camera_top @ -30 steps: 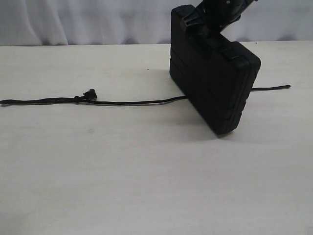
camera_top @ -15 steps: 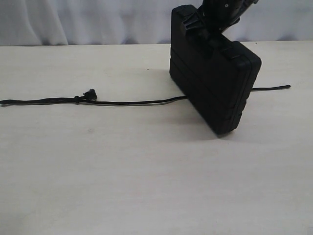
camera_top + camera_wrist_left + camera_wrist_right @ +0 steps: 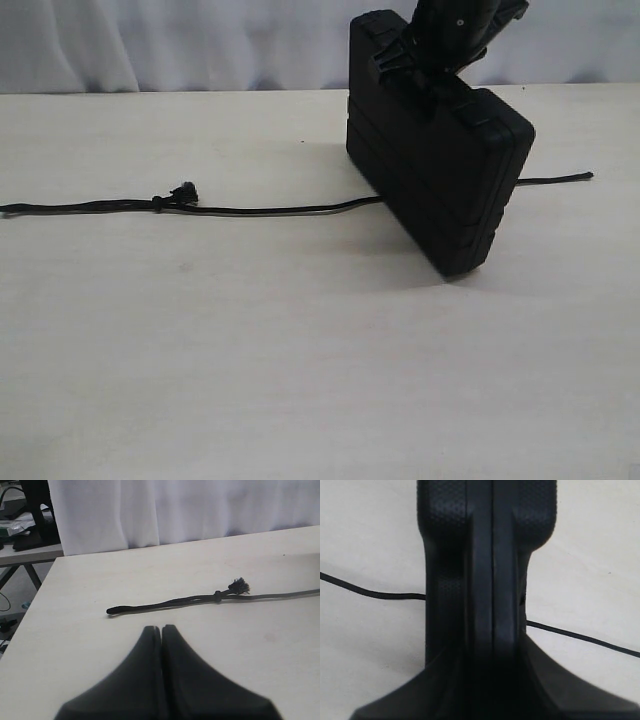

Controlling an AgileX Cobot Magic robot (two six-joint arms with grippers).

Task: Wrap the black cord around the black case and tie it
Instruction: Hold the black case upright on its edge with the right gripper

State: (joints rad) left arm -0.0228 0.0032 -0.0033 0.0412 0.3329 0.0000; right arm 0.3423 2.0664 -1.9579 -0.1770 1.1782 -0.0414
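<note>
Right gripper (image 3: 432,72) slightly further right on top of the black case (image 3: 440,190), case's right corner marginally lower.

I am holding my left gripper (image 3: 161,631) pinched together. The black cord (image 3: 170,602) with its fuzzy knot (image 3: 239,586) is lying on the table (image 3: 75,645) ahead of the jaws, not touching them.

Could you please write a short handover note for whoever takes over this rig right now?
Left end effector: shut, empty, above the table near one end of the black cord.
Right end effector: shut on the top edge of the black case, holding it upright and tilted.
Things: the cord lies stretched across the table and emerges on both sides of the case; its knot lies left of the case.
Done: the case stands on the cord's line.
Left: nothing is wrapped yet; wrap and tie.
</note>
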